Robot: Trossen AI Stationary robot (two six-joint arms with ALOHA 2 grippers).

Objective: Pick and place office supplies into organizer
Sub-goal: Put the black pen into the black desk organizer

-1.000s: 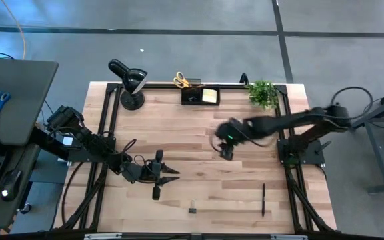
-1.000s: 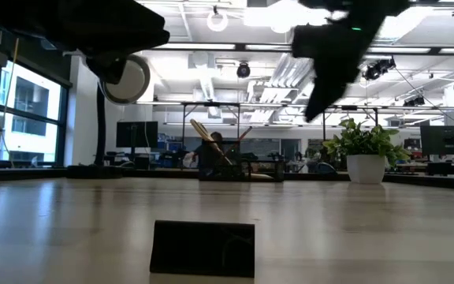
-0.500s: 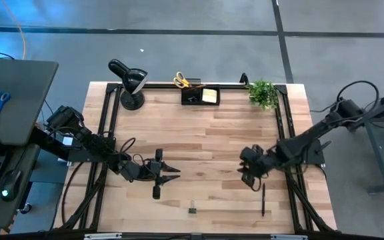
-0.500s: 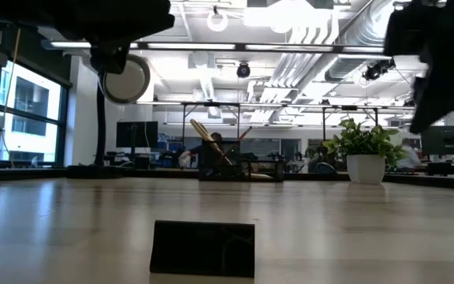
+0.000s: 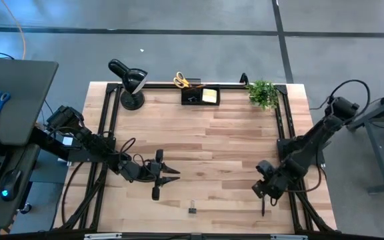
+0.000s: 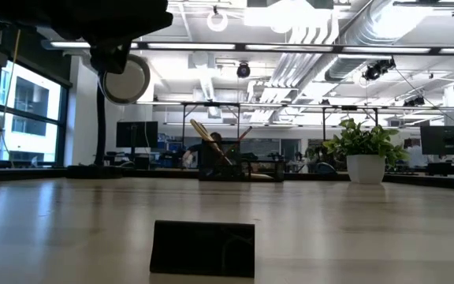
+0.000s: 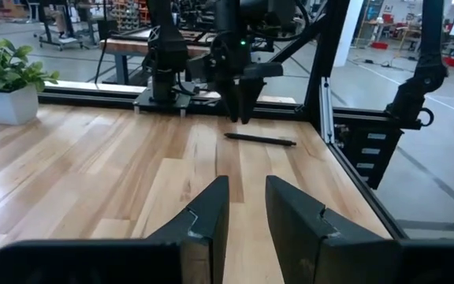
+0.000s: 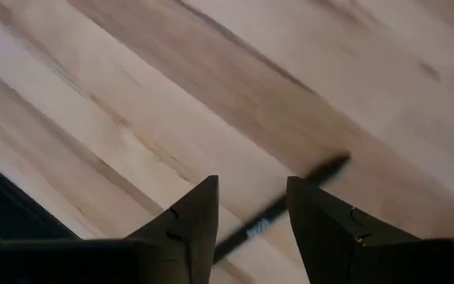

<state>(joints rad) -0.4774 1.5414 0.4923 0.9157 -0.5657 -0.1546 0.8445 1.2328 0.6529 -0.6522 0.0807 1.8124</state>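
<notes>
downward right end effector [image 5: 264, 192], fingers parted, above black pen [image 5: 263, 202]

I see open counter [image 5: 205, 133] mid-scene; lamp [image 5: 131, 83], organizer [image 5: 201, 96] and plant [image 5: 263, 93] line the far edge, binder clip [image 5: 192, 209] sits near.

We see a black clip [image 6: 202, 248] close on the table [image 6: 353, 229]. Far back stand a lamp [image 6: 113, 79], the organizer [image 6: 239, 168] and a potted plant [image 6: 362, 150].
</notes>
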